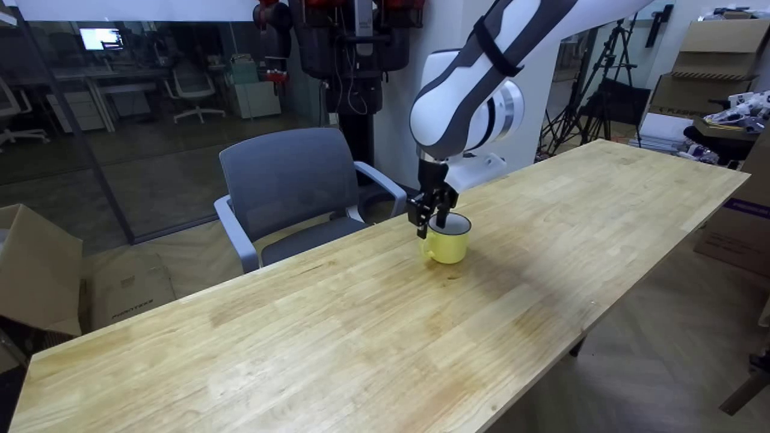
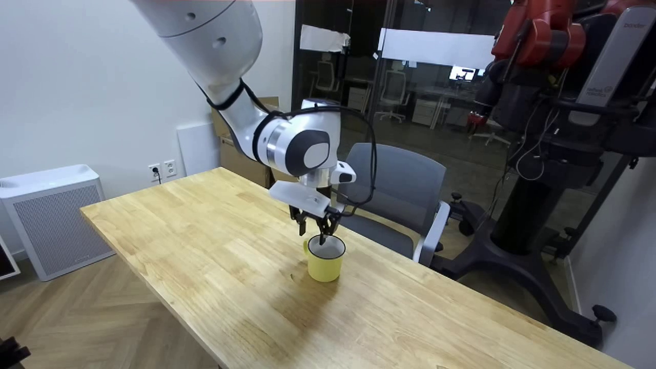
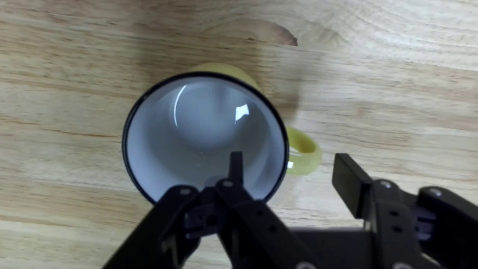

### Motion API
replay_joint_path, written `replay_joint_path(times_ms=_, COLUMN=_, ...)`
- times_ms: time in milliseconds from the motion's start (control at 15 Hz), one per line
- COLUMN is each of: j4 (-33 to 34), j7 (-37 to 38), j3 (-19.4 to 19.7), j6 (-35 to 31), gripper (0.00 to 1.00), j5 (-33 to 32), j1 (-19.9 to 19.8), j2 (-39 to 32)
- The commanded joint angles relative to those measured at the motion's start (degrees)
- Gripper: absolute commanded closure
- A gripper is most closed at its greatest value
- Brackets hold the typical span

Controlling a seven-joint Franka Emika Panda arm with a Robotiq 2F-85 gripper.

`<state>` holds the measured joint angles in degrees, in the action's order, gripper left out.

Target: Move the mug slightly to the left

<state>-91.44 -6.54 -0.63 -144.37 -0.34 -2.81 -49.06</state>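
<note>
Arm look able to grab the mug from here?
Probably yes: the gripper is open, one of its fingers over or inside the mug, the other beyond the handle; nothing else seems in the way.

One short, round yellow mug (image 1: 448, 246) with a white interior and dark rim, bearing one yellow handle (image 3: 308, 164); one long, pale wooden surface (image 1: 301, 349); one white-and-grey jointed arm (image 1: 442, 114) with one black hand (image 3: 291, 173) of two fingers (image 3: 349, 185); one grey mesh-backed chair (image 1: 289, 180) at the surface; one red-and-black robot (image 2: 558, 154); in an exterior view, two white wall sockets (image 2: 170, 168).
</note>
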Motion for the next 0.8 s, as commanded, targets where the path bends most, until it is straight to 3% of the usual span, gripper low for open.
replay_joint_path(times_ms=0, j4=-2.41, j7=1.36, j3=-0.67, j6=2.68, gripper=0.06, j5=1.18, j1=-0.09, j2=2.78)
replay_joint_path(times_ms=133, j4=-4.40, j7=0.64, j3=-1.20, j6=4.02, gripper=0.00, j5=1.68, j1=-0.47, j2=4.66)
replay_joint_path(times_ms=400, j4=-7.98, j7=0.32, j3=-1.70, j6=9.50, gripper=0.00, j5=3.00, j1=-0.91, j2=8.98)
replay_joint_path(times_ms=467, j4=-4.38, j7=-0.07, j3=-1.06, j6=7.16, gripper=0.00, j5=1.98, j1=-0.28, j2=5.02)
replay_joint_path(times_ms=733, j4=-6.56, j7=-0.09, j3=-1.11, j6=9.09, gripper=0.00, j5=2.50, j1=-0.32, j2=7.61)
